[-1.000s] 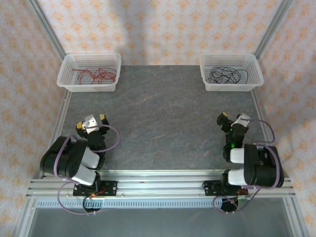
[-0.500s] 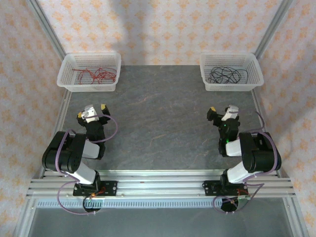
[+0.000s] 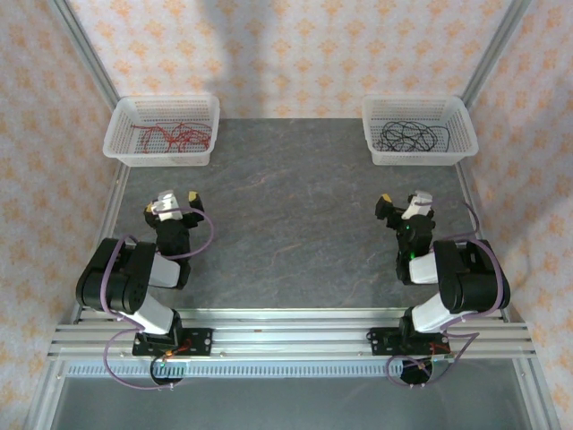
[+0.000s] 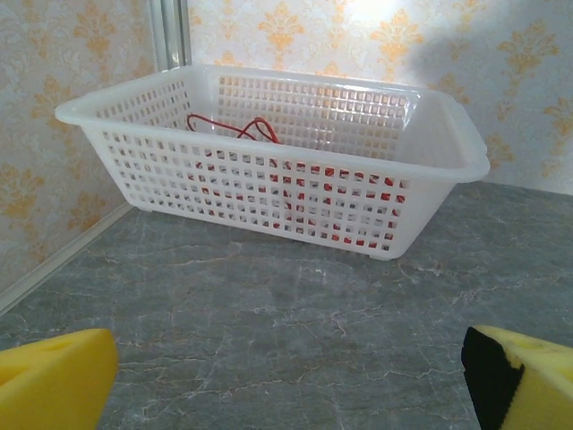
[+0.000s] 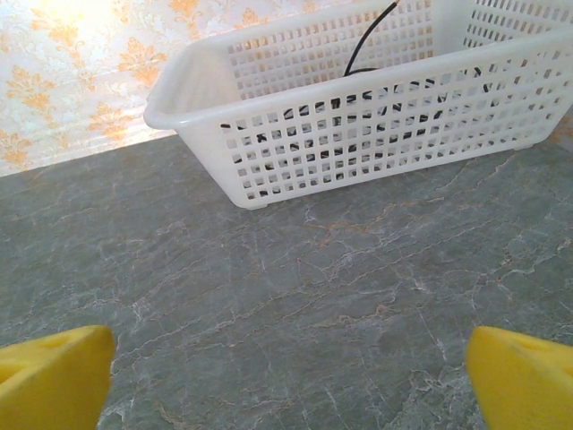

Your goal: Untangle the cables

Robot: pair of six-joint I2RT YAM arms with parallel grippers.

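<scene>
Two baskets (image 3: pixel 159 159) (image 3: pixel 421 158): red cables (image 3: pixel 175 136), black cables (image 3: pixel 412 137) (strand count unclear); two end effectors (image 3: pixel 170 202) (image 3: pixel 405 201) gaping, empty.

A dark grey, marble-veined tabletop (image 3: pixel 295 224) carries two white perforated plastic baskets at its far corners, the left basket (image 3: pixel 159 159) and the right basket (image 3: pixel 421 158), well apart. Orange-flowered cream wallpaper (image 3: pixel 295 45) stands behind them. Slanted aluminium posts (image 3: pixel 85 49) frame the corners, and ribbed aluminium rails (image 3: pixel 286 333) line the near edge.
</scene>
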